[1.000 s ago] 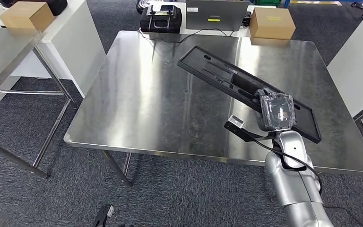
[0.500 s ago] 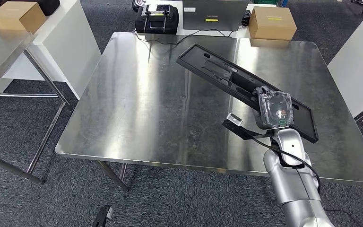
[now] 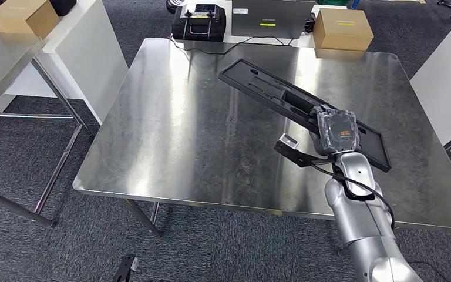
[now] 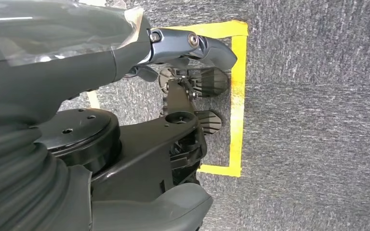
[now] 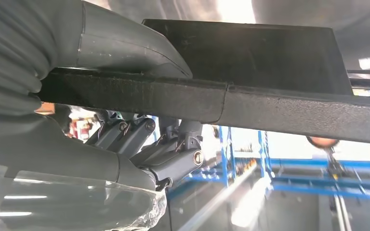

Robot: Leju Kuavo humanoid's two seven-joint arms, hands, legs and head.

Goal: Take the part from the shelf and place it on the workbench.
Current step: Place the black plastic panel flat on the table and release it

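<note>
From my station, starting at the left, I saw the left robot hand [image 4: 125, 53] hanging over grey carpet marked with yellow tape [image 4: 236, 96]; its fingers were spread. The steel surface [image 3: 170, 129] sat in the middle. Over its right half lay the part [image 3: 282, 97], a long, flat, black frame with a raised rim and moulded recesses, running diagonally from the surface's centre towards its right edge. The right robot hand [image 3: 336, 132] held it near the closer end, thumb on one face and fingers [image 5: 173, 154] on the other, the edge clamped between.
</note>
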